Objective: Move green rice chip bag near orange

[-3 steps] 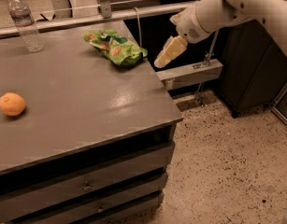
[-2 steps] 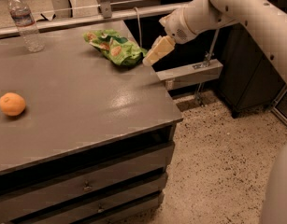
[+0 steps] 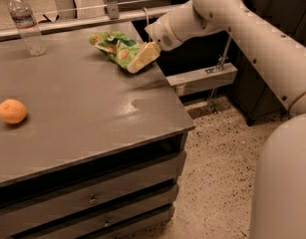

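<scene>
1. At the far right of the grey table (image 3: 92,123), the tan gripper (image 3: 142,58) overlaps the crumpled bright green foil chip bag (image 3: 111,44); whether it is apart, together or gripping cannot be told.
2. Well apart, near the left edge, lies the small round orange fruit (image 3: 13,111).

Pale glare was seen on the dimly lit tabletop (image 3: 82,133) just before the gripper (image 3: 138,62) at the green rice chip bag (image 3: 110,43).

Items counted: one green rice chip bag (image 3: 112,46), one orange (image 3: 13,111), one water bottle (image 3: 28,25), one grey table (image 3: 92,118). One gripper (image 3: 140,59), located at the bag's right edge.
</scene>
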You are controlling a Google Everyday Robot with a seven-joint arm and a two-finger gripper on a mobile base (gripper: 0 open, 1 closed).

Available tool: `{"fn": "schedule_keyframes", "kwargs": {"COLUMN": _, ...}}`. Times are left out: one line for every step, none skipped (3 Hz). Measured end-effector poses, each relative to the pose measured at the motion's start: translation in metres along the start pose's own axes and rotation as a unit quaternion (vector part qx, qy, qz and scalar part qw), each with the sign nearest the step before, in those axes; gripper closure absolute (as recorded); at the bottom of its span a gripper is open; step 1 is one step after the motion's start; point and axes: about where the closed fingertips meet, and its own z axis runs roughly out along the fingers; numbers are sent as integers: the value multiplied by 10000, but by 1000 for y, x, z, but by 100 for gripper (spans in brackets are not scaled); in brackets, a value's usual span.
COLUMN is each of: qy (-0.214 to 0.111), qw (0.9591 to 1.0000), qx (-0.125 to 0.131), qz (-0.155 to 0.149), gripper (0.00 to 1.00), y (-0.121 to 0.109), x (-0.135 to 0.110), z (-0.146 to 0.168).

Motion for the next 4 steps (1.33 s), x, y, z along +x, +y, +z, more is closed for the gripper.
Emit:
{"fn": "schedule_keyframes", "kwargs": {"qy": -93, "qw": 9998, "qx": -164, "qz": 34, "gripper": 18, "y": 11, "x": -9, "z": 22}}
{"fn": "schedule_keyframes", "kwargs": {"qy": -97, "qw": 9997, "qx": -197, "qz": 83, "gripper": 42, "y": 15, "x": -8, "z": 30}}
{"fn": "schedule_keyframes", "kwargs": {"qy": -72, "qw": 9999, "qx": -97, "qz": 84, "gripper": 64, "y": 13, "x": -4, "z": 28}}
{"fn": "schedule_keyframes", "kwargs": {"qy": 45, "qw": 9999, "qx": 102, "qz": -124, "gripper": 88, "y": 15, "x": -5, "z": 20}}
